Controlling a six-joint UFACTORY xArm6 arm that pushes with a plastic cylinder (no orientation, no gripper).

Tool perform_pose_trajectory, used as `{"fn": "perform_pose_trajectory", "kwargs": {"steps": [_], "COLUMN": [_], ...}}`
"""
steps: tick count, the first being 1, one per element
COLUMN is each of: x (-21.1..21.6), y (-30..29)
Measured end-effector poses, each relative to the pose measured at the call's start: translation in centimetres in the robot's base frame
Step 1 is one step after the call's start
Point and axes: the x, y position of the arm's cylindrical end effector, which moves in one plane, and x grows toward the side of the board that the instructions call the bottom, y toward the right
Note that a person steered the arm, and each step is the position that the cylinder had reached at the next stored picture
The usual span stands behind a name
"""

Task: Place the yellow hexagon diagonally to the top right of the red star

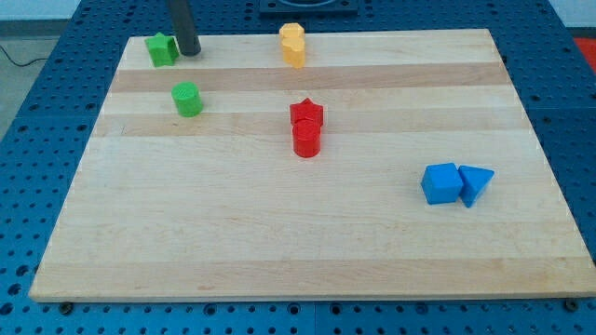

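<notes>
A yellow block [292, 45] stands near the board's top edge, a little left of centre; its shape is hard to make out, and it may be two yellow pieces touching. The red star [306, 113] lies below it near the board's middle, touching a red cylinder [306, 140] just beneath. My tip [190, 52] rests at the top left, right beside a green star [161, 49], far to the left of the yellow block.
A green cylinder [187, 99] sits below my tip. A blue cube [440, 182] and a blue triangle [476, 183] touch each other at the right. The wooden board [279, 251] lies on a blue perforated table.
</notes>
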Motion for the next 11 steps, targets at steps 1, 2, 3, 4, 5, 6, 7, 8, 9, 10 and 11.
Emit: {"fn": "perform_pose_trajectory", "kwargs": {"steps": [1, 2, 3, 4, 5, 6, 7, 8, 9, 10, 11], "x": [-2.1, -2.2, -2.2, -2.1, -1.1, 1.5, 3.9, 4.3, 3.1, 0.9, 0.1], "y": [3.0, 4.9, 10.1, 16.3, 21.1, 23.6, 24.6, 24.6, 23.3, 23.0, 19.6]}}
